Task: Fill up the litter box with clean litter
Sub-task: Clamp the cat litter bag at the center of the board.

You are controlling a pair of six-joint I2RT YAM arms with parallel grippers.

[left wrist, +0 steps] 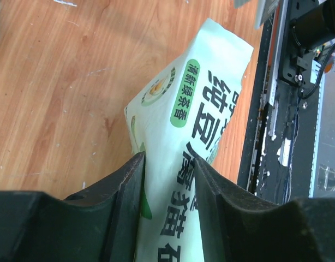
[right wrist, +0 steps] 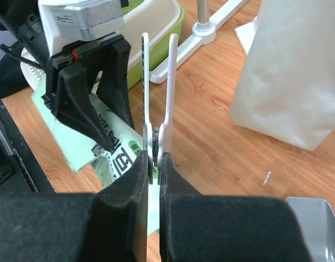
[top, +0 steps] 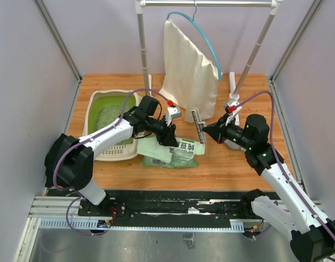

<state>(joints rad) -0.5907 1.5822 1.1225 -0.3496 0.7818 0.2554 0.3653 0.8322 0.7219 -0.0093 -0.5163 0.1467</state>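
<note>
The beige litter box [top: 98, 100] with a lime-green inside stands at the left of the table, and pale clean litter [top: 109, 114] lies in it. Its corner [right wrist: 156, 24] also shows in the right wrist view. A green printed bag [top: 175, 154] stands on the wood just right of the box. My left gripper [top: 168, 136] hangs at the bag's top, and its jaws [left wrist: 168, 161] are open, with the bag [left wrist: 205, 103] showing between them. My right gripper [top: 207, 131] is shut on a white spring clip [right wrist: 170, 76], which it holds upright beside the left gripper's fingers [right wrist: 85, 103].
A cream cloth bag [top: 189, 68] hangs from a hanger on a metal rack at the back, with the rack's white foot [top: 233, 103] behind my right arm. A grey metal thing [right wrist: 315, 224] sits at the lower right of the right wrist view. Frame posts stand on both sides.
</note>
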